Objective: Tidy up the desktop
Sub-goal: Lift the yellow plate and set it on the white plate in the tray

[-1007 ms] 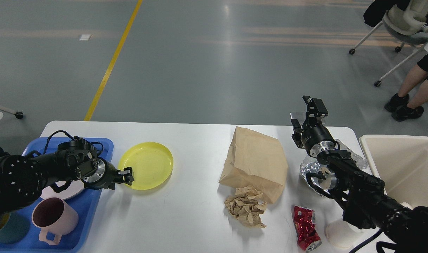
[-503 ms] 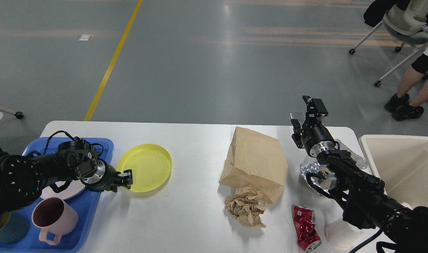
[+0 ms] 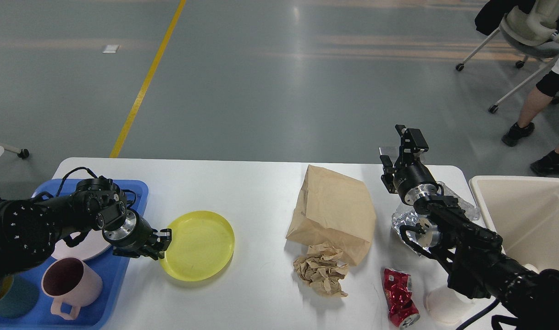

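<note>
The white desktop (image 3: 261, 192) fills the lower half of the head view. My left gripper (image 3: 162, 239) is shut on the left rim of a yellow plate (image 3: 201, 245), which sits near the front left beside the blue tray (image 3: 118, 270). My right gripper (image 3: 406, 140) is raised over the far right edge, dark and seen from behind, with nothing visible in it. On the desktop lie a brown paper bag (image 3: 334, 211), crumpled brown paper (image 3: 320, 272), a crushed red can (image 3: 401, 302), crumpled foil (image 3: 407, 224) partly hidden by my right arm, and a white paper cup (image 3: 444, 305).
The blue tray holds a pink mug (image 3: 70, 284), a white plate (image 3: 77, 250) and a teal dish (image 3: 13, 298). A cream bin (image 3: 531, 220) stands at the right end. A person's legs (image 3: 545, 110) and a wheeled chair (image 3: 522, 32) are on the floor far right.
My left gripper has pulled the yellow plate toward the front edge and slightly right. The right arm has not moved. The person at far right has shifted their legs.
</note>
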{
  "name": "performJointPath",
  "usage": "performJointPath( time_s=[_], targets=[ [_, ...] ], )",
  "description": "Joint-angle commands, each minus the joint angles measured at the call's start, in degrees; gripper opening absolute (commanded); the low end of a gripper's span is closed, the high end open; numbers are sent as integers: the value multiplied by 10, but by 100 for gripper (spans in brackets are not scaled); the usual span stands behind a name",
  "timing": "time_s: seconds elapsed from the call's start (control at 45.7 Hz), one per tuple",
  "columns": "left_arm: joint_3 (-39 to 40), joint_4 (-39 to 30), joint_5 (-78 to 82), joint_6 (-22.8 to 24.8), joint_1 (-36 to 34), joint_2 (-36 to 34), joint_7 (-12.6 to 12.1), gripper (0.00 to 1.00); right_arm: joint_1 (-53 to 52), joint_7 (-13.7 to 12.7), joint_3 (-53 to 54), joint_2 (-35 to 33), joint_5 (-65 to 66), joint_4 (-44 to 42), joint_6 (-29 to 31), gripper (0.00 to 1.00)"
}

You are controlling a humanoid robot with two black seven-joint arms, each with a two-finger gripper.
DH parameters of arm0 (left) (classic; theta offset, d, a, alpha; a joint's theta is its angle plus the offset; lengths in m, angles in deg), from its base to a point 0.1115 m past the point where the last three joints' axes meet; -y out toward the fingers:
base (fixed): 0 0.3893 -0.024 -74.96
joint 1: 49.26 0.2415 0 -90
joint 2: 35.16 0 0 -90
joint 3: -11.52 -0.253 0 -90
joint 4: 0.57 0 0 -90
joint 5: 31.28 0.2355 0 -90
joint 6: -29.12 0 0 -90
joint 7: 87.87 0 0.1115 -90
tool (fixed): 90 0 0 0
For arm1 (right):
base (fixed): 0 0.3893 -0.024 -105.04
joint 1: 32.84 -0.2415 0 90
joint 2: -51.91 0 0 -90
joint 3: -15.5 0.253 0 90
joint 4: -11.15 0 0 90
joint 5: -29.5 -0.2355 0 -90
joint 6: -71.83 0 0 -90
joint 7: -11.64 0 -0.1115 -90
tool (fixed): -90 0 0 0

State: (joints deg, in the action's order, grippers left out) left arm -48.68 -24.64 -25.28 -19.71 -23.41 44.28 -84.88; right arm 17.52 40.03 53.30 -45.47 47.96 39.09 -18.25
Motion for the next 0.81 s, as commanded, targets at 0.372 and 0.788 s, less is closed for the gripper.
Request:
performJointPath(
  time_s=[0.372, 0.788],
  targets=[
    [-1, 1, 2, 43, -23, -4, -24, 0, 0, 0, 0, 0, 0, 0, 0, 100],
    [1, 1, 0, 133, -103, -12, -22, 0, 0, 0, 0, -1, 0, 0, 0, 100]
  ],
)
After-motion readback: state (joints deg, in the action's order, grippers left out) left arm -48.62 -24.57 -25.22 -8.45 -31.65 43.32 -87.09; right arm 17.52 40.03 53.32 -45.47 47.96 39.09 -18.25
